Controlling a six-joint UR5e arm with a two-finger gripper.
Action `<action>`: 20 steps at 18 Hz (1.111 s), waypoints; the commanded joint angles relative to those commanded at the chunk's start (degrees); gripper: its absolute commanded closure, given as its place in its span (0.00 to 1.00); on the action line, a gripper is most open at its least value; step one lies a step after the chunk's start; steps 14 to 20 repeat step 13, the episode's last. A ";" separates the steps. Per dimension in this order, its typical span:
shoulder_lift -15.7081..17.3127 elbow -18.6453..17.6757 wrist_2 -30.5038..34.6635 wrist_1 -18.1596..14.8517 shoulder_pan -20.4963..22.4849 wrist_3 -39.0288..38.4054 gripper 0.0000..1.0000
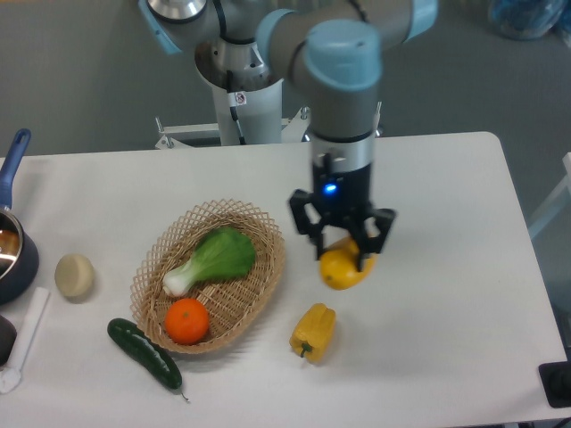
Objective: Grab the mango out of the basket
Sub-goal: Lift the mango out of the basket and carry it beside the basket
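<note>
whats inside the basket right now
The basket holds a leafy green vegetable and an orange. The mango is out, held in the gripper over the table. Whatever lies under the leaves is hidden.

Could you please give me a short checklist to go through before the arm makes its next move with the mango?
1. Two-finger gripper shut on the smooth yellow-orange mango: ok.
2. Mango clear of the oval tan wicker basket: ok.
3. Mango lifted off the white table: ok.
4. Lobed yellow bell pepper apart from the mango: ok.
5. Round orange and leafy green vegetable lie in the basket: ok.
</note>
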 joint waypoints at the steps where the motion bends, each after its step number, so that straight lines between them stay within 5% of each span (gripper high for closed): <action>1: -0.44 0.97 -0.45 -0.17 0.55 0.54 0.60; 12: -0.62 0.63 -0.72 -1.93 8.98 9.67 0.60; 20: -0.62 0.62 -0.81 -2.19 9.17 10.03 0.60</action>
